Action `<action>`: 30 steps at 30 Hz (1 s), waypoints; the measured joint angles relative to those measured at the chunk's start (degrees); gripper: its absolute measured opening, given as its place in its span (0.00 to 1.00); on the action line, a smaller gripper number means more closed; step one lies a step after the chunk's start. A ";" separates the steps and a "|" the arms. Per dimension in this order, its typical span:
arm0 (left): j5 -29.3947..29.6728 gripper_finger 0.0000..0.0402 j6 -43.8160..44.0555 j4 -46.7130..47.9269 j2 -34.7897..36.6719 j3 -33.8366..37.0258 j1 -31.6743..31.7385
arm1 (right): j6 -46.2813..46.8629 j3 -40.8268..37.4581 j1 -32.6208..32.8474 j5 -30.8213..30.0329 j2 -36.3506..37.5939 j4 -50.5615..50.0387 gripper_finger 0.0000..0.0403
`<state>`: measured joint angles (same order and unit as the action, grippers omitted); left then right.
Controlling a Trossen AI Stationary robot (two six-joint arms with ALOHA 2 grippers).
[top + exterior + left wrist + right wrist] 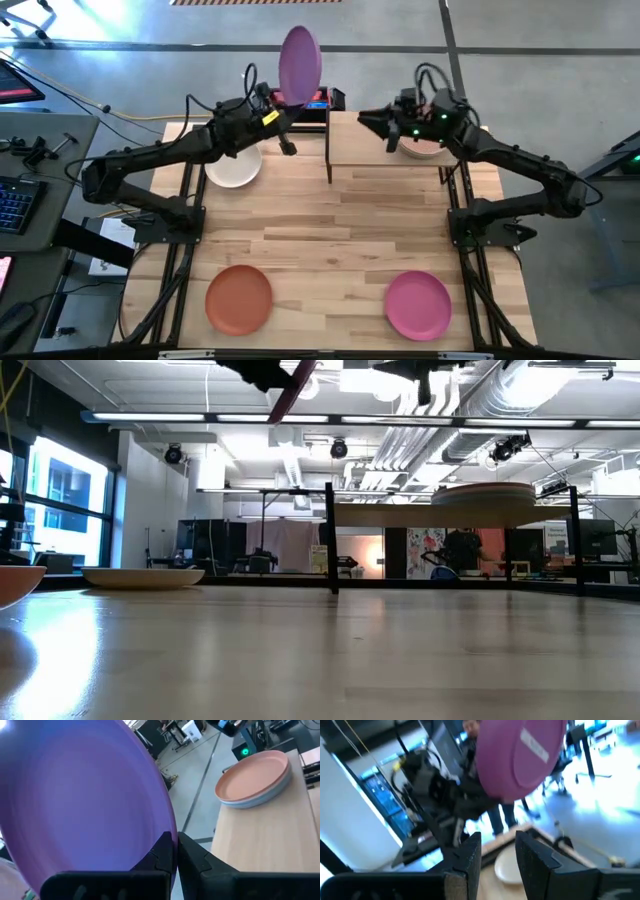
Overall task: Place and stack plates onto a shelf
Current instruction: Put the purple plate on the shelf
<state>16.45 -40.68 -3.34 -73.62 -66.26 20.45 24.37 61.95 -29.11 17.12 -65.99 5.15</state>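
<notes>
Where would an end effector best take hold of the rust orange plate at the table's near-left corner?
By its rim: the rust orange plate lies flat and shallow on the table, nothing touching it. Come low from the left end effector side, one finger above the rim, one below.

A white label on the held purple plate's underside, a yellow one on the left arm.

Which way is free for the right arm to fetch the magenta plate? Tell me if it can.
Probably yes. The magenta plate lies alone on the tabletop's near right, with nothing on or beside it. The right gripper hovers empty over the shelf, jaws open. Only its own base stands nearby.
</notes>
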 joint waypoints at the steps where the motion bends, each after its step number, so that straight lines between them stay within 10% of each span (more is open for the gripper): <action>1: -0.41 0.00 -0.44 0.66 -0.60 -1.25 0.00 | 0.01 0.00 -0.44 0.04 0.53 0.76 0.26; 15: -1.40 0.00 -5.06 16.98 -15.14 -20.00 0.02 | 0.15 0.02 -7.43 -0.12 4.82 2.45 0.26; 30: -8.92 0.00 -8.74 21.02 -27.97 -23.23 -1.99 | 0.19 0.00 -8.04 -0.43 4.86 -4.55 0.26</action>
<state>7.53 -49.42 17.68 -101.59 -89.49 18.46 24.56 61.95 -37.15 16.70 -61.12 0.60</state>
